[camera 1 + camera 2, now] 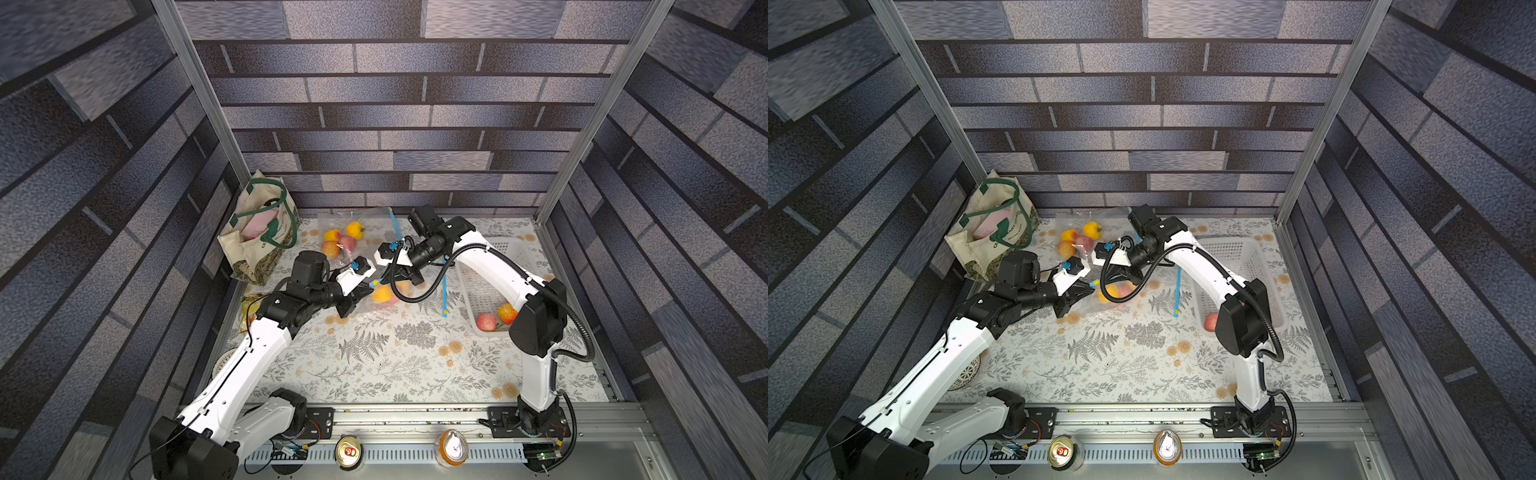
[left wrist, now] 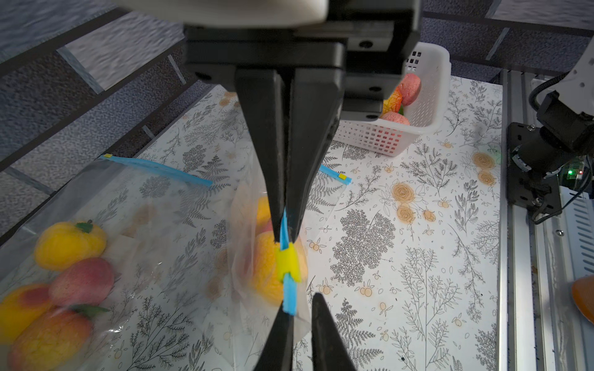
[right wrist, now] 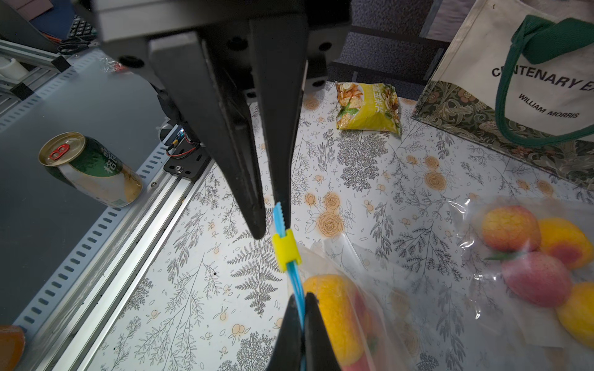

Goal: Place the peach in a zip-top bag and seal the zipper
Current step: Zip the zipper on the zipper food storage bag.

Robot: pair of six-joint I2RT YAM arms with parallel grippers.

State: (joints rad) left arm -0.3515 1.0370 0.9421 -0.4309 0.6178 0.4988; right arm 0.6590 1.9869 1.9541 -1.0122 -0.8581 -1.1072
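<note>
**Peach bagged, zipper strip held by the right gripper for sealing**

Nearest, the right gripper (image 2: pixel 285 234) is seen with its jaws pressed together on the blue zipper strip (image 3: pixel 297 286), just on the bag side of the yellow slider (image 3: pixel 286 250). The peach (image 2: pixel 266 260) is already enclosed in the clear bag (image 2: pixel 244 218) below the strip. Just beyond, the left gripper (image 3: pixel 271 225) is set at the strip's free end. Its jaws are still part open at the end, so the end is not yet pinched. For a clean seal, the strip should be kept taut and straight while the slider is drawn along it. Farther back, the second bag of fruit (image 1: pixel 374 218) should be left undisturbed.
</note>
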